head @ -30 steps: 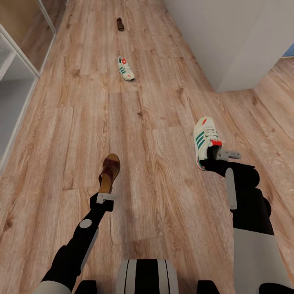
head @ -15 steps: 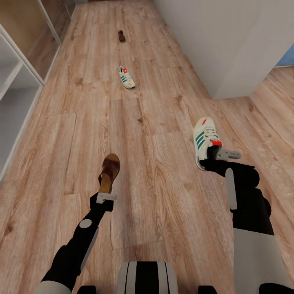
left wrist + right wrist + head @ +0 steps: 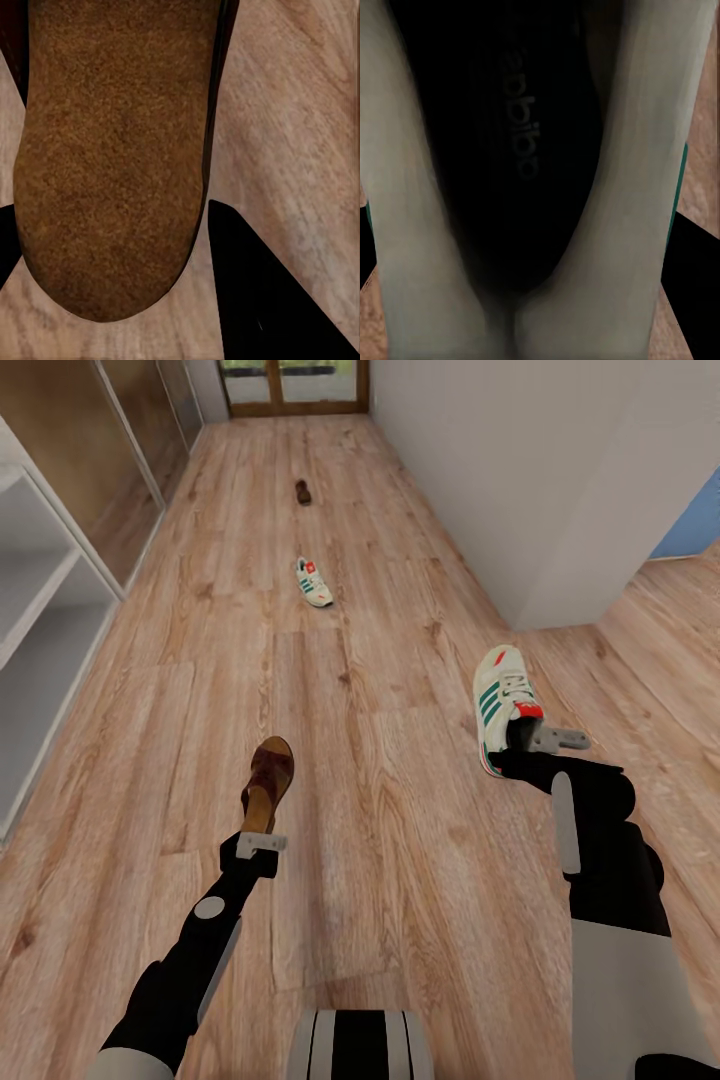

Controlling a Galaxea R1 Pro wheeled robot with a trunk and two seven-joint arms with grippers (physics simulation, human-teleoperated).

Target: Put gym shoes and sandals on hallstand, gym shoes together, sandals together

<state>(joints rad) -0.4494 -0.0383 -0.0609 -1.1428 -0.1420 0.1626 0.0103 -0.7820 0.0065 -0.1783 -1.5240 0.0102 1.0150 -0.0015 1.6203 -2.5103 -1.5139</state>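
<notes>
Carrying step: left gripper [image 3: 258, 838] clamps a sandal [image 3: 268, 783], right gripper [image 3: 522, 745] a gym shoe [image 3: 503, 698] — next, reach the hallstand [image 3: 40, 650] at frame left.

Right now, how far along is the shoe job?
Nothing is on the rack yet. In hand: the left hand holds one sandal by its heel, and the right hand holds one sneaker at its heel opening. Left to do: the second sneaker and second sandal lie farther down the corridor floor; then all four need racking in pairs.
</notes>
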